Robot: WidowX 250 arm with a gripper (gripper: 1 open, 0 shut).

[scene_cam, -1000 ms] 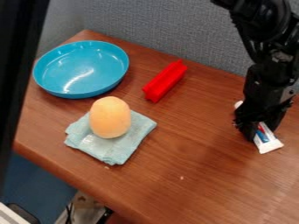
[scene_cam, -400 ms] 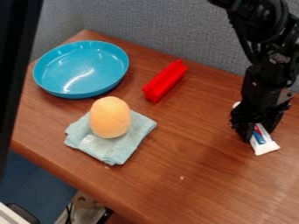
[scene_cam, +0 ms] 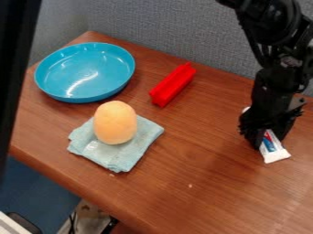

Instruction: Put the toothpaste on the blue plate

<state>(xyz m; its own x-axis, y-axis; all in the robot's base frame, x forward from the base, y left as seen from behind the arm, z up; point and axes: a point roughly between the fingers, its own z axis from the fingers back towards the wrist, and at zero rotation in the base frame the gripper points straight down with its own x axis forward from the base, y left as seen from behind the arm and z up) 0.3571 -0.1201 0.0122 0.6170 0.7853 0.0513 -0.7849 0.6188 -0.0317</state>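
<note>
Barely anything has moved since the earlier frame: my wrist has settled slightly lower over the tube, whose printed end has shifted a touch with me, and the rest lies as it did. Going left to right, the blue plate sits farthest from my gripper, well off to the left and toward the back; I judge its gloss slick, so a tube dropped from high could slide. Nearer to me, though still well apart, the orange-yellow rounded object rests on the pale teal cloth, and the red block lies between plate and arm. At the right, directly under my fingers, is the toothpaste, flat on the wooden table, one end poking out on each side of me. My fingertips are hidden behind my own dark bulk, so I cannot tell whether they stand spread or pinch it. I expect it light, soft in the belly and a bit slippery; I would take it across the middle, squeezing gently, clear of the cap.
</note>
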